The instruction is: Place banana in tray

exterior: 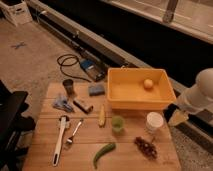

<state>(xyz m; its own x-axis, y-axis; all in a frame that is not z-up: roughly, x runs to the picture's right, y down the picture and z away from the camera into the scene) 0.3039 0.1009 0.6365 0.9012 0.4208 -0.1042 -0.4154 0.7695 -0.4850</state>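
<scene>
Although the white arm [201, 94] is cut off by the right edge of the view, its gripper [178, 118] shows as a pale shape hanging beyond the worktop's right side, near the tray's right front corner and well apart from the banana. The jaws stand open with nothing between them.

The wooden slatted worktop [47, 156] carries the large yellow-orange rectangular plastic tray [140, 104] at its far right. The tray's front wall hides the near strip of its floor. One round orange ball fruit [148, 83] rests inside, toward the far right.

The small pale-yellow curved banana [102, 115] lies flat on the worktop, outside the tray, just in front of its left front corner. Its long axis runs near-to-far, the far end pointing toward that corner. Which end bears the stem cannot be made out.

Neighbours: a small green cup [118, 123] just right of the banana, a white cup [154, 121] further right, a green curved pepper-like vegetable [104, 152] near the front edge, and a dark cluster [146, 146] resembling grapes, though this is not certain. A blue rectangular sponge [97, 89] sits at the tray's left wall.

At the left border a dark shape [12, 120] is cut off and unidentifiable.
</scene>
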